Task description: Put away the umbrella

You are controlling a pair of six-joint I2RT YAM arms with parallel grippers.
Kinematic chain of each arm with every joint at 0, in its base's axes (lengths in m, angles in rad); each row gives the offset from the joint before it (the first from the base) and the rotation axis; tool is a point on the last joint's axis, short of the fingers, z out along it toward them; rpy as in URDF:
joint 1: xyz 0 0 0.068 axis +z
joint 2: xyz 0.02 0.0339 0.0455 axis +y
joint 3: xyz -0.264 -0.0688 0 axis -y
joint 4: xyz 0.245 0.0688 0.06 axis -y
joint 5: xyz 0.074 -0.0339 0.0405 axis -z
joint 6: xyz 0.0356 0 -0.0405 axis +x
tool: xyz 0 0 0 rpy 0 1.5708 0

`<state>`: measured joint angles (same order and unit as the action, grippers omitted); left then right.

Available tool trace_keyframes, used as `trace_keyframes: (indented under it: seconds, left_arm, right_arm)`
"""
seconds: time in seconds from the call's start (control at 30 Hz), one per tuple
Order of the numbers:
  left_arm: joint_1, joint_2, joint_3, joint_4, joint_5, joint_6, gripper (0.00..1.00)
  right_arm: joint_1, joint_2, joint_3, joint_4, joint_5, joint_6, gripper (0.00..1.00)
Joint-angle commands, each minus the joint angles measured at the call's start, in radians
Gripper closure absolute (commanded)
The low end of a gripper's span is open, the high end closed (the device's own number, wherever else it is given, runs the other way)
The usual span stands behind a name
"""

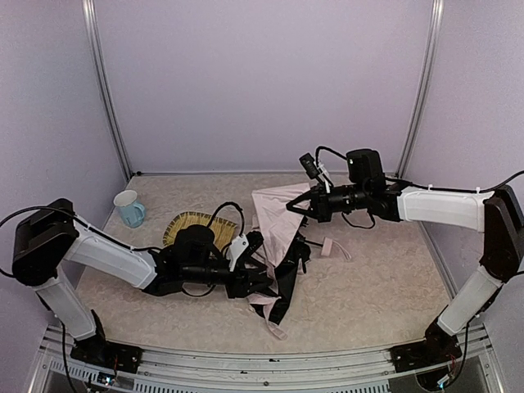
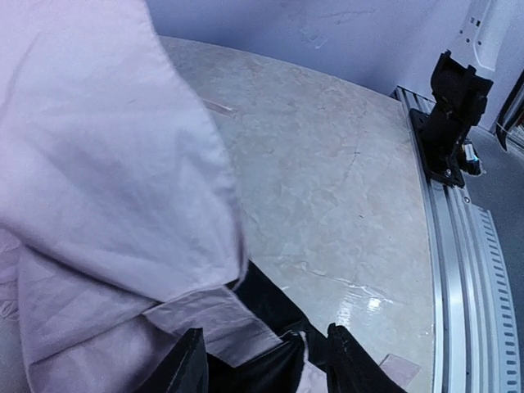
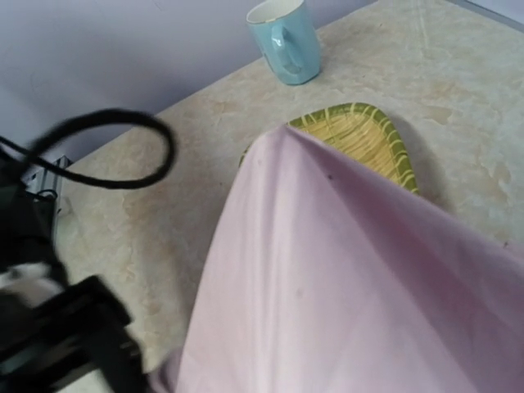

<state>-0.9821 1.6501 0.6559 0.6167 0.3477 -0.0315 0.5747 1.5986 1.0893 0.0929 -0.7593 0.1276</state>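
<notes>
1. The umbrella (image 1: 274,221) lies half collapsed on the middle of the surface (image 1: 368,286), between the two arms; its pale pink fabric is tented up on the far side and its black lining is bunched on the near side.
2. The right hand (image 1: 296,205) is pressed together on the raised edge of the pink fabric; in its wrist view the fabric hides its fingertips.
3. The left hand (image 2: 264,336) is spread; its two black fingers (image 2: 184,368) stand apart, with black lining and pink fabric between them.
4. The pale pink handle (image 1: 330,247) rests on the surface, just right of the fabric.
5. A woven bamboo tray (image 1: 187,223) lies left of the umbrella, partly behind the fabric in the right wrist view; a light blue mug (image 1: 129,208) stands farther left.
</notes>
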Motion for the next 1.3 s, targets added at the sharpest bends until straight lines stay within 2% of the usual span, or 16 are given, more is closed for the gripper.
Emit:
trace_keyframes:
  seconds: [0.0, 0.07, 0.27, 0.47, 0.53, 0.67, 0.7, 0.8, 0.87, 0.9, 0.97, 1.03, 1.13, 1.2, 1.27]
  left_arm:
    - [0.055, 0.060, 0.010, 0.071, 0.023, -0.021, 0.51]
    - [0.069, 0.078, 0.009, 0.074, 0.029, -0.020, 0.51]
    - [0.076, 0.160, 0.085, 0.034, 0.092, 0.012, 0.39]
    - [0.094, 0.240, 0.181, -0.004, 0.135, 0.016, 0.39]
    - [0.108, 0.260, 0.206, -0.019, 0.157, 0.012, 0.44]
    - [0.109, 0.256, 0.216, -0.030, 0.242, 0.034, 0.70]
    - [0.109, 0.246, 0.211, -0.023, 0.271, 0.033, 0.77]
    - [0.109, 0.194, 0.194, 0.024, 0.342, 0.004, 1.00]
    - [0.109, 0.151, 0.187, 0.054, 0.360, -0.012, 1.00]
    - [0.109, 0.131, 0.188, 0.067, 0.367, -0.018, 1.00]
    - [0.109, 0.100, 0.195, 0.099, 0.385, -0.036, 1.00]
    - [0.111, 0.088, 0.209, 0.119, 0.418, -0.055, 1.00]
    - [0.112, 0.080, 0.232, 0.190, 0.461, -0.116, 1.00]
    - [0.113, 0.081, 0.245, 0.254, 0.472, -0.163, 1.00]
    - [0.117, 0.082, 0.261, 0.301, 0.466, -0.208, 1.00]
  right_arm:
    - [-0.013, -0.014, 0.021, 0.070, -0.038, 0.003, 1.00]
    - [-0.016, -0.013, 0.023, 0.066, -0.039, 0.001, 1.00]
    - [-0.019, 0.004, 0.028, 0.084, -0.056, 0.019, 1.00]
    - [-0.019, 0.025, 0.012, 0.133, -0.071, 0.061, 1.00]
    - [-0.019, 0.029, 0.013, 0.134, -0.075, 0.069, 1.00]
    - [-0.019, 0.024, 0.011, 0.105, -0.049, 0.047, 1.00]
    - [-0.022, 0.022, 0.018, 0.073, -0.028, 0.025, 0.98]
    - [-0.042, 0.021, 0.055, -0.133, 0.105, -0.075, 0.58]
    - [-0.078, 0.013, 0.066, -0.259, 0.217, -0.142, 0.39]
    - [-0.091, 0.014, 0.063, -0.317, 0.281, -0.179, 0.36]
    - [-0.097, 0.027, 0.057, -0.422, 0.423, -0.250, 0.34]
    - [-0.098, 0.043, 0.050, -0.493, 0.446, -0.296, 0.34]
    - [-0.098, 0.042, 0.008, -0.485, 0.364, -0.300, 0.36]
    - [-0.098, 0.004, -0.042, -0.418, 0.264, -0.280, 0.38]
    - [-0.098, -0.076, -0.106, -0.328, 0.237, -0.261, 0.38]
